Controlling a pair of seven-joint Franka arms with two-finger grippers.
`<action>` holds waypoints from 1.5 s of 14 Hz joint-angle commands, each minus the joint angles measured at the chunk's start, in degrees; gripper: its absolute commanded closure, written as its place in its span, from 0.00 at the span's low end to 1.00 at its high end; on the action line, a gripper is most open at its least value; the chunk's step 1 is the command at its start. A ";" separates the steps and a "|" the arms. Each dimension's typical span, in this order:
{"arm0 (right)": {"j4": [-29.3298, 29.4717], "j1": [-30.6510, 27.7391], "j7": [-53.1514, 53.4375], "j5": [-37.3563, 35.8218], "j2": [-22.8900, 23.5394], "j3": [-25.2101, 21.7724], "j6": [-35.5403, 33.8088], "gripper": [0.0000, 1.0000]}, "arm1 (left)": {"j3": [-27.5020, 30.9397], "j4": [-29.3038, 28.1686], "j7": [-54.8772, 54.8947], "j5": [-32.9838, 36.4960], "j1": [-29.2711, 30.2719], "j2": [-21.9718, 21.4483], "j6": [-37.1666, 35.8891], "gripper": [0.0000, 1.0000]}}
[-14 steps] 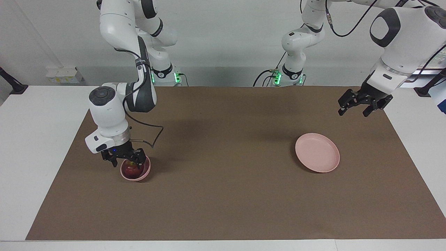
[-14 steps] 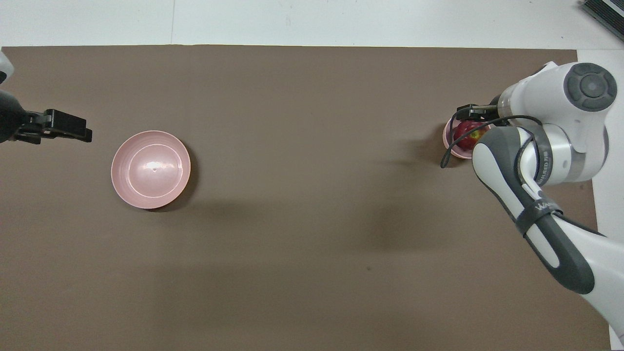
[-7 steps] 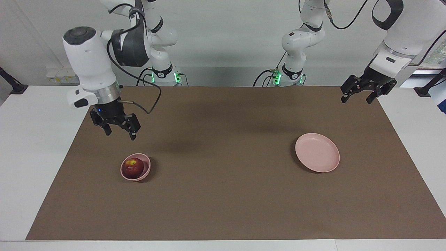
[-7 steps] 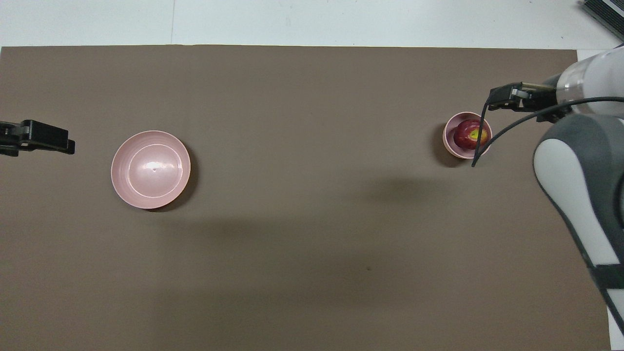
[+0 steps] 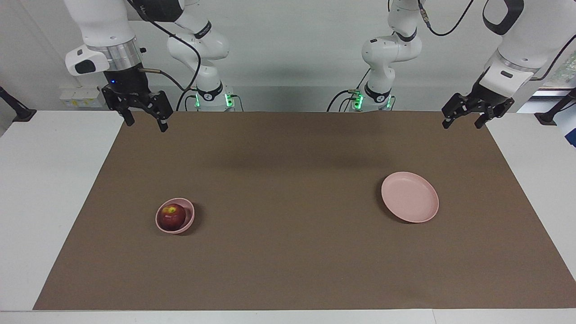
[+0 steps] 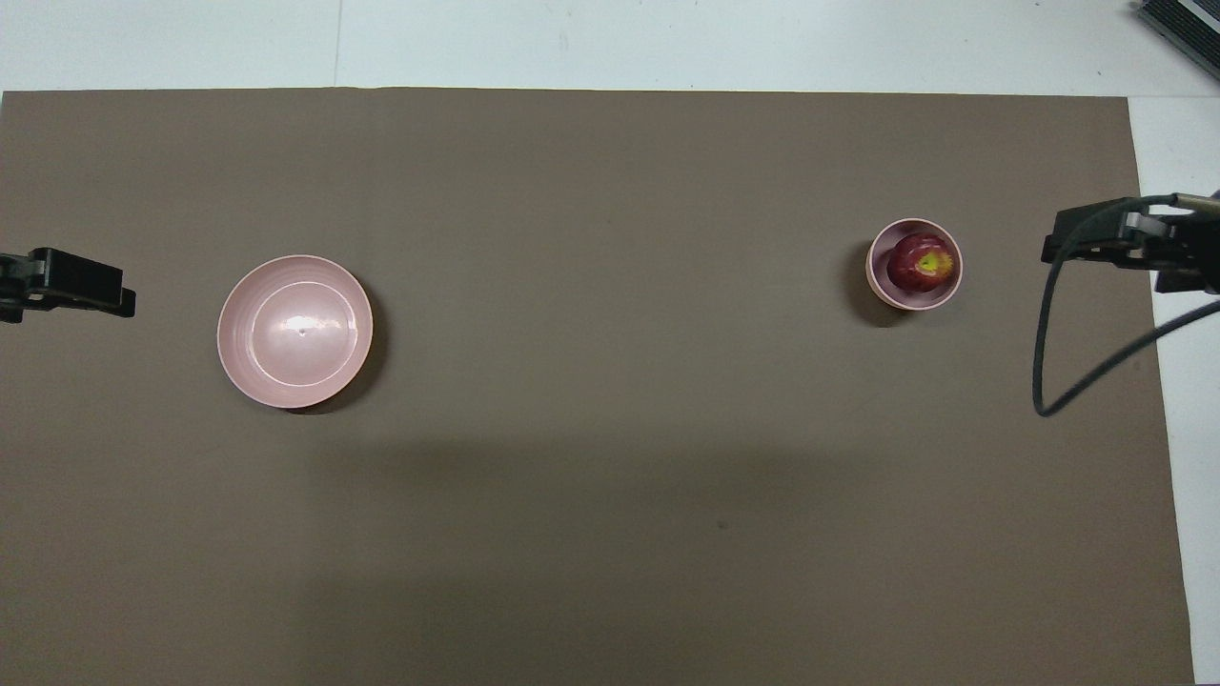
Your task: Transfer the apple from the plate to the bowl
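Note:
The dark-red apple (image 5: pixel 172 217) lies in the small deep pink bowl (image 5: pixel 191 215) toward the right arm's end of the table; the overhead view shows the apple (image 6: pixel 921 263) in the bowl (image 6: pixel 881 286) too. The flat pink plate (image 5: pixel 409 196) is bare toward the left arm's end, also in the overhead view (image 6: pixel 294 331). My right gripper (image 5: pixel 146 123) is open and empty, raised high over the mat's side edge at its own end. My left gripper (image 5: pixel 462 125) is open and empty, raised over the mat's side edge at its own end (image 6: pixel 95 291), where it waits.
A brown mat (image 5: pixel 288 252) covers the middle of the white table (image 5: pixel 45 180). A black cable (image 6: pixel 1048 381) hangs from the right wrist over the mat's edge.
My right gripper has let go of the apple in the bowl, risen and drawn back toward its base. My left gripper has drawn back a little and risen. The apple stays in the bowl.

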 commanded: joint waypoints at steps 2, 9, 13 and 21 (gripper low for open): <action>-0.66 -0.87 -1.86 2.96 -4.02 -0.20 -5.05 0.00 | 5.95 -0.53 -0.22 0.92 -6.71 -1.57 -2.58 0.00; 0.13 -1.22 -5.04 0.42 -3.67 0.06 -9.88 0.00 | 6.13 -0.62 -0.31 0.83 -5.66 -1.57 -2.23 0.00; 10.75 -1.22 -5.65 0.33 2.03 0.33 -15.69 0.00 | 6.13 -0.53 -0.31 0.66 -5.75 -1.57 -2.40 0.00; 10.33 -0.26 -10.22 -0.55 2.83 0.50 -14.91 0.00 | 6.13 -0.53 -0.31 0.57 -5.75 -1.57 -2.40 0.00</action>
